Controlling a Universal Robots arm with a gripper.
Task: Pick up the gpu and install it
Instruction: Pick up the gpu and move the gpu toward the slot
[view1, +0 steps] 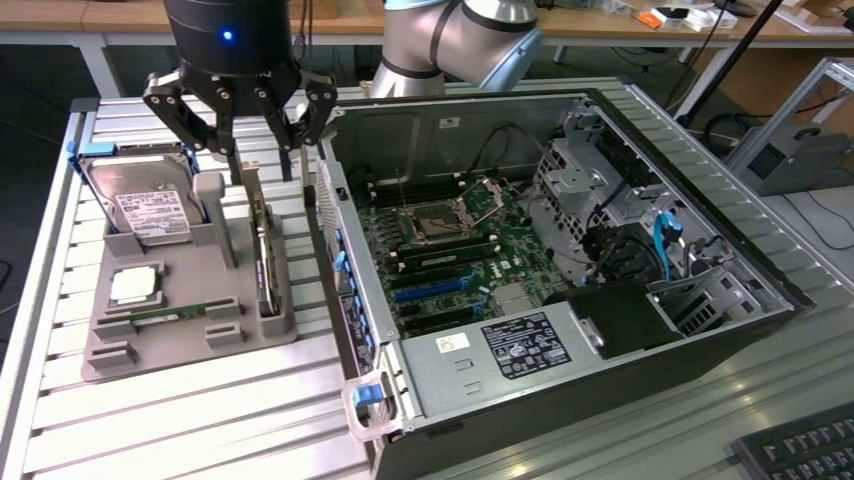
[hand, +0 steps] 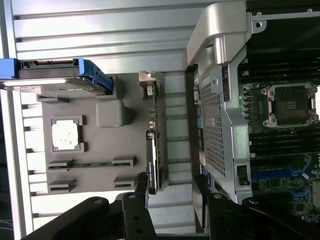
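The exterior view's corner cuts off most of the keyboard (view1: 805, 450).

The gpu (view1: 264, 255) (hand: 152, 155), a thin dark card with a silver end bracket, stands on edge, unheld, in a grey holder (view1: 200, 285).

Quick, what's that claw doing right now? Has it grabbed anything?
Gripper: open, holding nothing, poised just above the gpu, which stands on edge in the gray tray.
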